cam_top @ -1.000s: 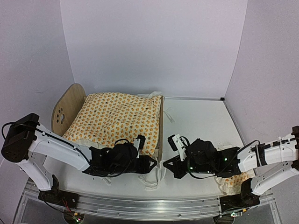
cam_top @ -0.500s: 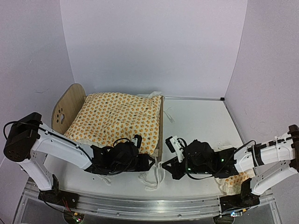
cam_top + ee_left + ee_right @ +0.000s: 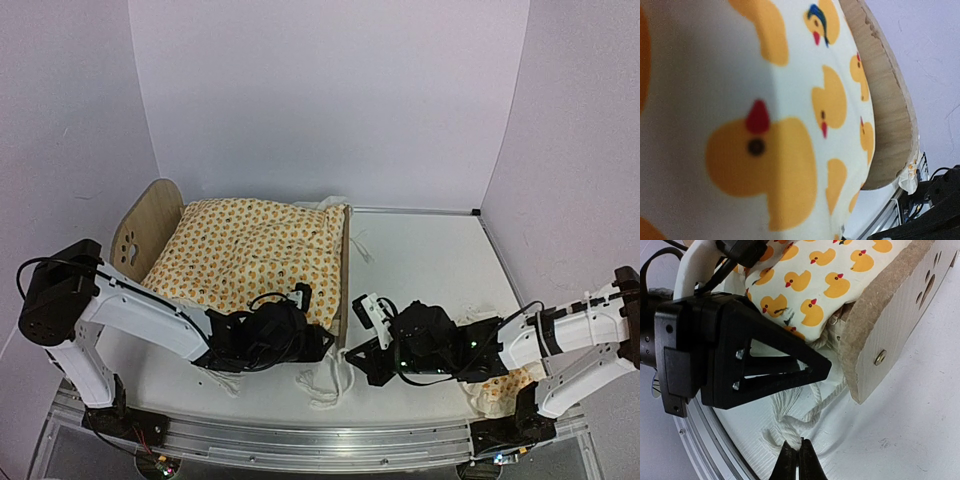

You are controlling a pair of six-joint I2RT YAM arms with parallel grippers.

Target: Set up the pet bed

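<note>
Both arms crept in at the foot of the bed (image 3: pixel 143 232).
The left gripper (image 3: pixel 322 345) slid a little right and moved in at the quilt's near right corner, while its shoulder swung in from the left edge of the worktop (image 3: pixel 430 260). The right gripper (image 3: pixel 352 353) eased slightly left and lower, nearer the white cords (image 3: pixel 325 385) at the near edge.

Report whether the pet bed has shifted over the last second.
No. The pet bed keeps its place, its headboard just as near the left wall as before.
</note>
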